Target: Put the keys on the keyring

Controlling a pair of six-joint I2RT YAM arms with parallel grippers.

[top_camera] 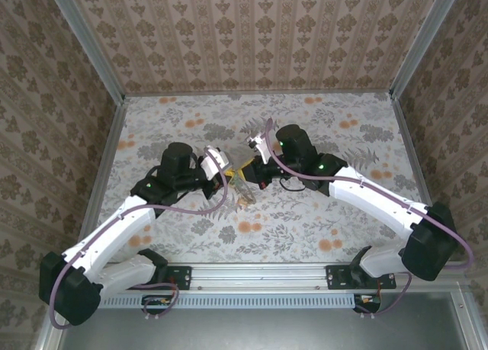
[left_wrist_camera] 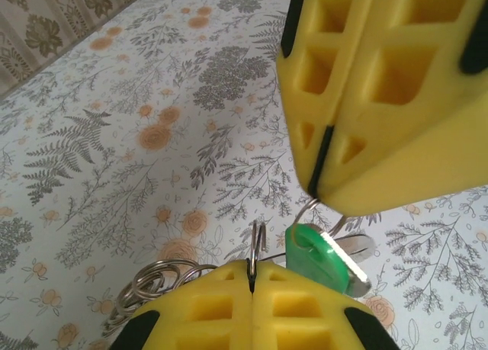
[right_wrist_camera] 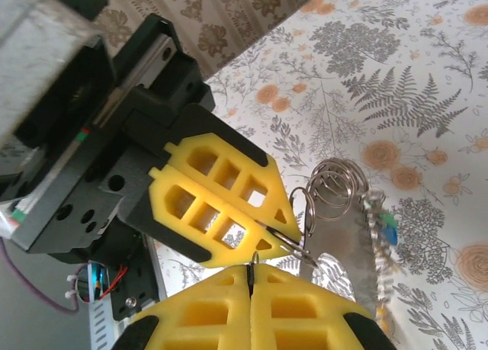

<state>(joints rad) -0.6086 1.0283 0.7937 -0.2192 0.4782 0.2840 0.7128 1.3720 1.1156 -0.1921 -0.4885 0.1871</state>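
Note:
Both grippers meet above the middle of the table (top_camera: 305, 228). My left gripper (left_wrist_camera: 252, 270) is shut on a small silver split ring (left_wrist_camera: 257, 243) that stands up between its yellow fingertips. A bunch of similar silver rings (left_wrist_camera: 149, 283) hangs to its left. My right gripper (left_wrist_camera: 320, 194) comes in from above, shut on a thin wire loop, apparently the keyring (left_wrist_camera: 301, 216). That loop passes through the head of a green key (left_wrist_camera: 320, 260). In the right wrist view my right gripper (right_wrist_camera: 252, 268) pinches the wire, my left gripper (right_wrist_camera: 286, 239) is just above it, and the ring bunch (right_wrist_camera: 335, 186) dangles beside.
Wallpapered walls (top_camera: 46, 98) enclose the floral table on three sides, and a metal rail (top_camera: 259, 274) runs along the near edge. The left arm's black wrist body (right_wrist_camera: 84, 144) sits close to my right gripper. Purple cables (top_camera: 191, 209) loop off both arms.

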